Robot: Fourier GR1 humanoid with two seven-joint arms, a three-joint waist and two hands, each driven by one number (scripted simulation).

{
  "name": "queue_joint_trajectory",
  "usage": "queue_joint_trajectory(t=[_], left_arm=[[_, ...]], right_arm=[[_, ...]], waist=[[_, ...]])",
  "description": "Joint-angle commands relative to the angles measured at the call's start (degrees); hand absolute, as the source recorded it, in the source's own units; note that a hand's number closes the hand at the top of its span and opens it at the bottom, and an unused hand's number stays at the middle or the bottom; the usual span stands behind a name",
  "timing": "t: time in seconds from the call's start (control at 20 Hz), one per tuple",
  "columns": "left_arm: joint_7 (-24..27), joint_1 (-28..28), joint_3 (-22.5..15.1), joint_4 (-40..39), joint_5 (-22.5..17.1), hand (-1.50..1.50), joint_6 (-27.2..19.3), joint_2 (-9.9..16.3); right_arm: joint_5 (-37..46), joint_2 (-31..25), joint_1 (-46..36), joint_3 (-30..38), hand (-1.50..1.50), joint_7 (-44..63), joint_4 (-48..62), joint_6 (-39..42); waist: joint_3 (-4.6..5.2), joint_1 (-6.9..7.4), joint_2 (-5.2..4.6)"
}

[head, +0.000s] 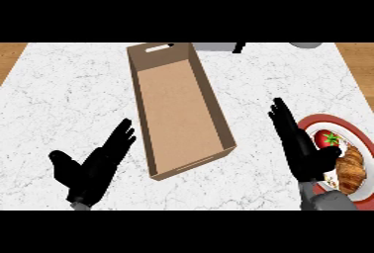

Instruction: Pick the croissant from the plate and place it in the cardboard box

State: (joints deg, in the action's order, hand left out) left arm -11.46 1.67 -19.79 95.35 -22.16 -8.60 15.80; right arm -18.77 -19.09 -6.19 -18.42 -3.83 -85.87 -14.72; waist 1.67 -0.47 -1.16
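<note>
1. Counter [66, 89]: white marbled top, with a strip of wood showing past its left and right edges
2. Box [177, 111]: a long open cardboard box lies near the middle of the counter, running from the far edge toward the near edge and turned slightly, its near end angled toward the right. Its inside is bare brown card. A hand slot is cut in its far end wall
3. Plate [315, 124]: a round plate with a red rim sits at the counter's right edge, well apart from the box
4. Croissant [350, 170]: it lies on the plate, on the near right part, lengthwise from far to near
5. Tomato [328, 140]: a red tomato with a green top sits on the plate just beyond the croissant, close beside it
6. Right hand [301, 150]: fingers straight and together, pointing toward the far edge, thumb spread out toward the plate. It is over the plate's left rim, just left of the croissant, and grips nothing. I cannot tell whether the thumb touches the food
7. Left hand [91, 170]: resting open near the counter's near left corner, fingers straight, thumb spread to the left, holding nothing, left of the box and apart from it
</note>
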Motion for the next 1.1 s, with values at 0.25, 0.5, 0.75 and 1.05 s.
queue_joint_trajectory(t=[0.25, 0.5, 0.75, 1.05], left_arm=[[5.9, -1.3, 9.8, -3.9, 13.9, 0.0, -7.0, 12.8], [6.8, 0.0, 8.5, -5.0, 15.5, 0.0, -8.3, 11.6], [8.7, 1.7, 7.7, -5.2, 18.4, 0.0, -8.6, 8.9], [6.8, -0.9, 8.9, -7.0, 17.5, 0.0, -7.8, 10.0]], right_arm=[[4.7, -13.0, -5.7, 22.0, -1.5, -5.3, 2.9, -13.0], [12.3, -12.6, 0.1, 27.3, -1.5, -0.9, 14.1, -32.3], [14.2, -13.8, 8.2, 27.5, -1.5, -4.9, 9.5, -28.8], [23.9, -30.8, 12.2, 18.3, -1.5, 16.9, 9.5, -20.0]], waist=[[-1.79, -0.37, 1.55], [-1.73, -0.43, 0.97], [-1.65, 0.12, 1.28], [-1.22, -0.21, 1.16]])
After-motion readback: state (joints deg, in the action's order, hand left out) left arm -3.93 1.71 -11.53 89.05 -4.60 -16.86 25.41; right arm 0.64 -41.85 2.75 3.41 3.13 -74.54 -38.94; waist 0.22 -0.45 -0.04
